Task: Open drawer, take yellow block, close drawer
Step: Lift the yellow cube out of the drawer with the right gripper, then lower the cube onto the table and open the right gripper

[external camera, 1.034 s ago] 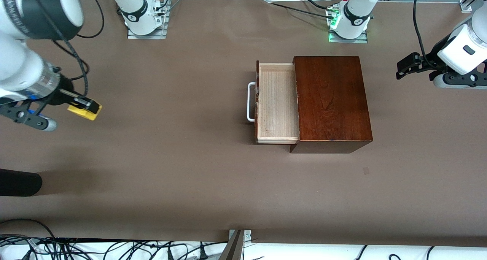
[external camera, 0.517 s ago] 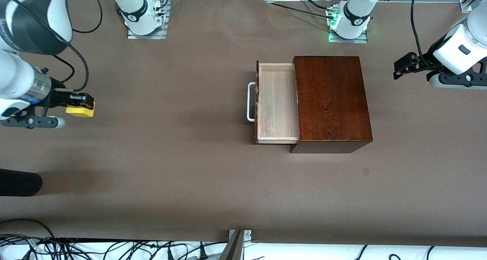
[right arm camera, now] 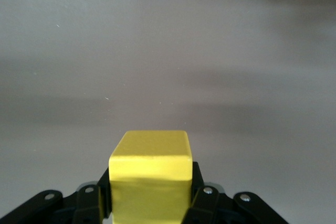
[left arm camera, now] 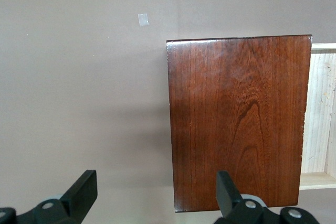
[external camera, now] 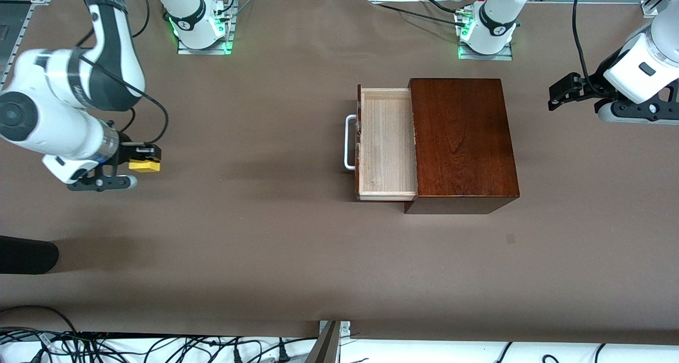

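Holding the yellow block [external camera: 144,165] clamped between its two black fingers, our right gripper [external camera: 147,159] hangs over bare brown table [external camera: 254,246] toward the right arm's end, well apart from the wooden box [external camera: 462,140]. In the right wrist view the block [right arm camera: 150,174] fills the gap between the fingers [right arm camera: 100,198], its top face above them and plain tabletop under it.

We see the drawer [external camera: 386,143] pulled out of the box toward the right arm's end, its pale wood floor showing nothing inside. The dark front and white loop handle [external camera: 349,142] face that same end.

Our left gripper [external camera: 565,92] waits over the table at the left arm's end, apart from the box. In the left wrist view its fingers [left arm camera: 81,195] stand wide apart with nothing between them, and the box top [left arm camera: 239,121] and a strip of the open drawer [left arm camera: 320,114] lie under it, along with a small pale square mark on the table [left arm camera: 143,19].

We can read no brand, label or writing on the block, the box or the drawer; lettering on the right arm's dark band is too small for us to make out.
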Controlling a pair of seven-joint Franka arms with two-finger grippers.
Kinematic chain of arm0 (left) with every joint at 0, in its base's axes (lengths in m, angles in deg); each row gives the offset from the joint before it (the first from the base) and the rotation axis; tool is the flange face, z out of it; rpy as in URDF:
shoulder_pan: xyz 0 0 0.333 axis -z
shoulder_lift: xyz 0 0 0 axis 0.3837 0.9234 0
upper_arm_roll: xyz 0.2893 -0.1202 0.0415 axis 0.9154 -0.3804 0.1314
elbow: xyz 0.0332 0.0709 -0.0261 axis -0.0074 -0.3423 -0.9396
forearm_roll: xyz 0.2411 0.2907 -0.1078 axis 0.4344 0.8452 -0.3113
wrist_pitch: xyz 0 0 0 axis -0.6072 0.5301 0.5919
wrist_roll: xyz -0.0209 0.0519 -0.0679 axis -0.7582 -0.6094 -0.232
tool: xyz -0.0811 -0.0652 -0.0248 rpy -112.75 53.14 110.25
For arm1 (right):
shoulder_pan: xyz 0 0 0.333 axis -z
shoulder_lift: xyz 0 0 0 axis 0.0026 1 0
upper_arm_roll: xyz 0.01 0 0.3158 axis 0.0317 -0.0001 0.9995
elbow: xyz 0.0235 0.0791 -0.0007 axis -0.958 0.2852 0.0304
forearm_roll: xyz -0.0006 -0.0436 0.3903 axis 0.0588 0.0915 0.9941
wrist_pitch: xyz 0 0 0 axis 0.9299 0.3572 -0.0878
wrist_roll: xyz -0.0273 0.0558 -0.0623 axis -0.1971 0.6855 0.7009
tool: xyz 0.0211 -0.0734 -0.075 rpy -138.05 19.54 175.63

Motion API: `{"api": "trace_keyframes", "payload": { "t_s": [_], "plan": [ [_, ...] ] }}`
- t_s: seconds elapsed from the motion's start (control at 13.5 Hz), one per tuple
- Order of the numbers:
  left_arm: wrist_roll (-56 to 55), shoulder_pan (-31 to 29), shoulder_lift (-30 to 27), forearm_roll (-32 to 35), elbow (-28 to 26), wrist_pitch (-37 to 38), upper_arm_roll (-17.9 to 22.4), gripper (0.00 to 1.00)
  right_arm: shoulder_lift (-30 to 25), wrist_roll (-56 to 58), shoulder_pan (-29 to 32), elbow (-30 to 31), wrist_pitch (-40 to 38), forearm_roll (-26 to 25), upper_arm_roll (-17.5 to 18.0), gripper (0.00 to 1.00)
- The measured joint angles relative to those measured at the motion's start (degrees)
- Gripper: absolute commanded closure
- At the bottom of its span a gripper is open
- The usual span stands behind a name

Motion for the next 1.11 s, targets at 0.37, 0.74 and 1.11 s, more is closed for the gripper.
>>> {"api": "trace_keyframes", "payload": {
  "t_s": [0.37, 0.74, 1.11],
  "plan": [
    [0.0, 0.7, 0.0, 0.0, 0.0, -0.6, 0.0, 0.0, 1.8, 2.5, -0.2, 10.3, 12.7, 2.7, 0.4, 1.0],
    [-0.1, 1.6, 0.0, 0.0, 0.0, -0.7, 0.2, 0.0, 8.4, 3.9, -0.2, 15.0, 22.8, 5.6, 1.8, 1.0],
    [-0.2, 1.6, 0.0, 0.0, 0.0, -0.7, 0.4, 0.0, 11.8, 8.2, -0.2, 15.5, 24.6, 12.1, 1.8, 0.59]
  ]
}}
